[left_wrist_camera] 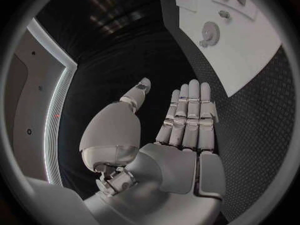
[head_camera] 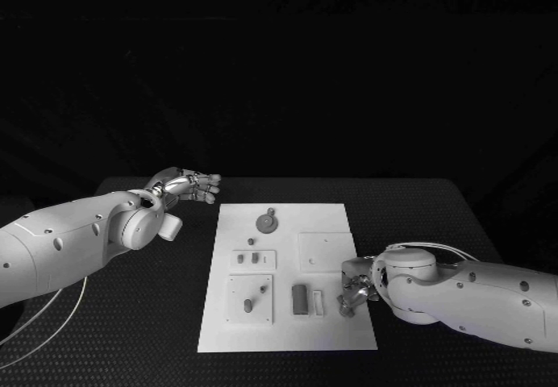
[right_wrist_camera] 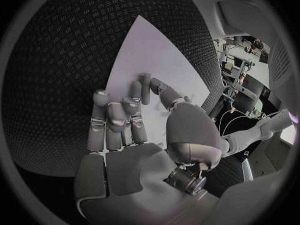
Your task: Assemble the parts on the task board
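Hovering over task board (head_camera: 331,334), seemingly holding a small object: right robot hand (head_camera: 355,292).

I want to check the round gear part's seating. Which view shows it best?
The left wrist view: the gear appears large and unobstructed on the board. The head view shows it smaller.

Black table (head_camera: 139,322), textured top, dark backdrop

White rounded arms (head_camera: 70,242), silver jointed hands (head_camera: 186,185), thin cables
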